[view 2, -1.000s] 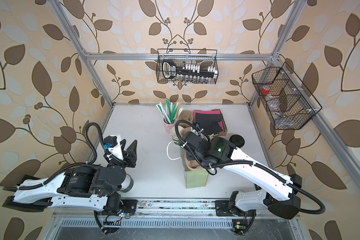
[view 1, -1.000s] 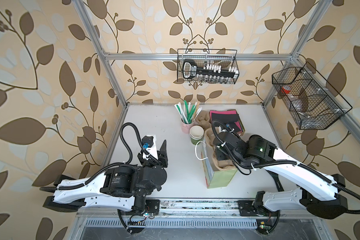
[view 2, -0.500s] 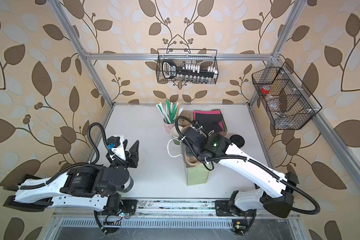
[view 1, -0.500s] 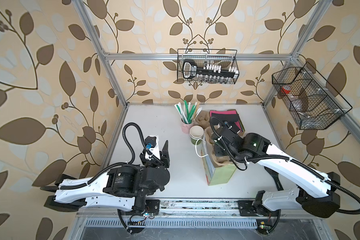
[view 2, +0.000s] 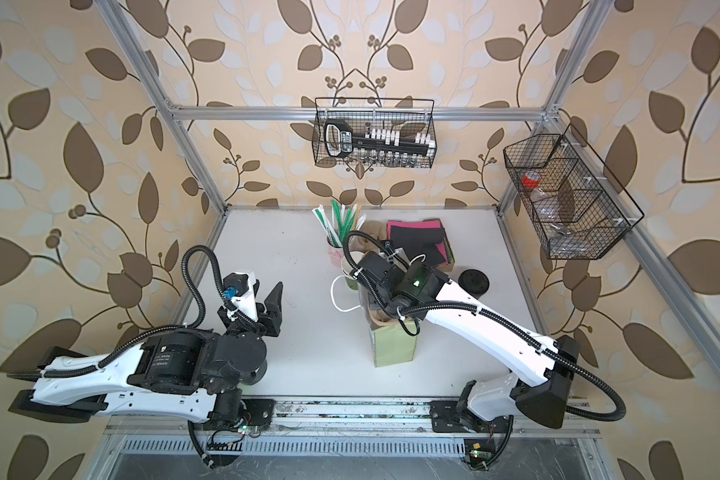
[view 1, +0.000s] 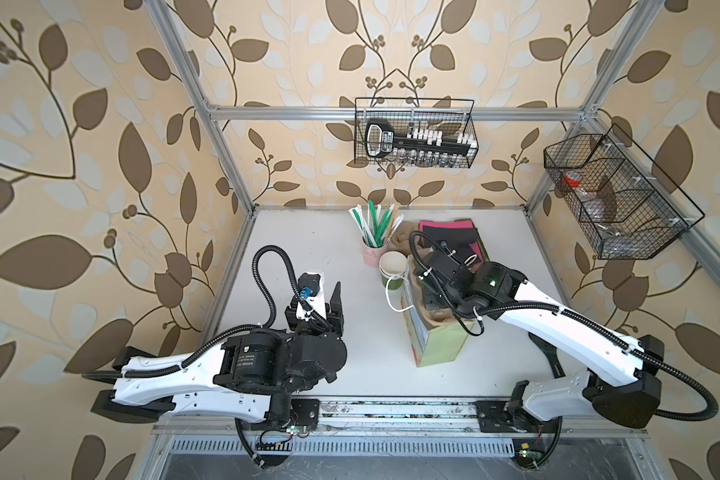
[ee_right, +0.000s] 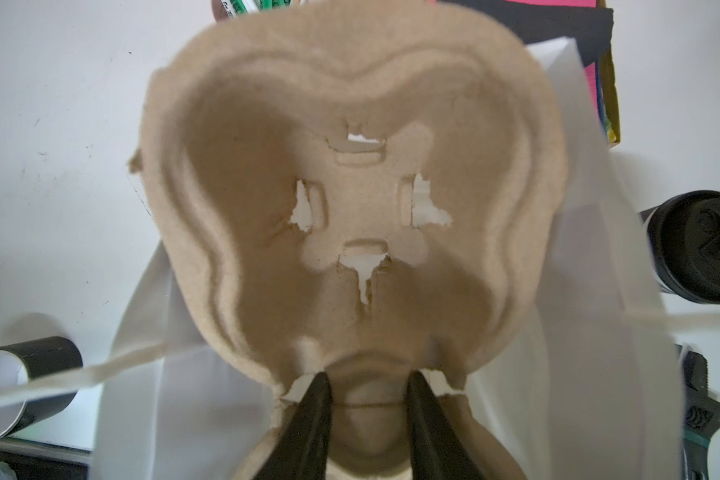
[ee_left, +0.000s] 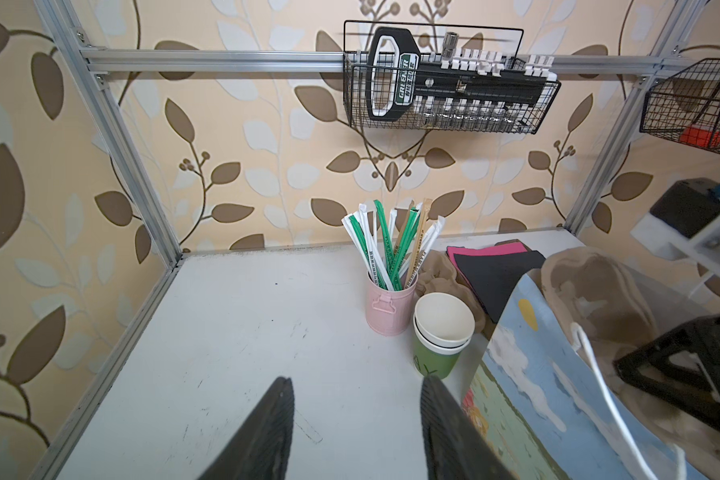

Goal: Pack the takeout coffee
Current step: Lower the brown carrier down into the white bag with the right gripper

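**Pulp Carrier Gripped in Bag Mouth While Coffee Stands Apart**

The right fingers (ee_right: 312,415) are seen clamped on the raised middle ridge of a brown moulded-pulp cup carrier (ee_right: 267,208). The carrier is held in the open mouth of a tall green-sided paper bag (view 1: 437,345), which has a printed sky scene and white cord handles. The bag's white inner walls are visible around the carrier in the right wrist view, and in both top views part of the carrier is shown standing above the bag's rim.

The takeout coffee (view 2: 473,282), a small paper cup under a round black plastic sip lid, is pictured upright on the white table (view 1: 300,241). It is placed beyond the right arm, apart from the bag and held by nothing. Its lid (ee_right: 699,245) is also caught past the bag's wall in the right wrist view.

The left fingers (ee_left: 275,424) are shown apart, with nothing between them, above bare table well to the left of the bag.

Behind the bag, a stack of white-rimmed green paper cups (ee_left: 437,353) is set just beside a pink metal pail of wrapped straws (ee_left: 389,307). Black and pink flat sheets (view 1: 445,228) are laid near the back edge.
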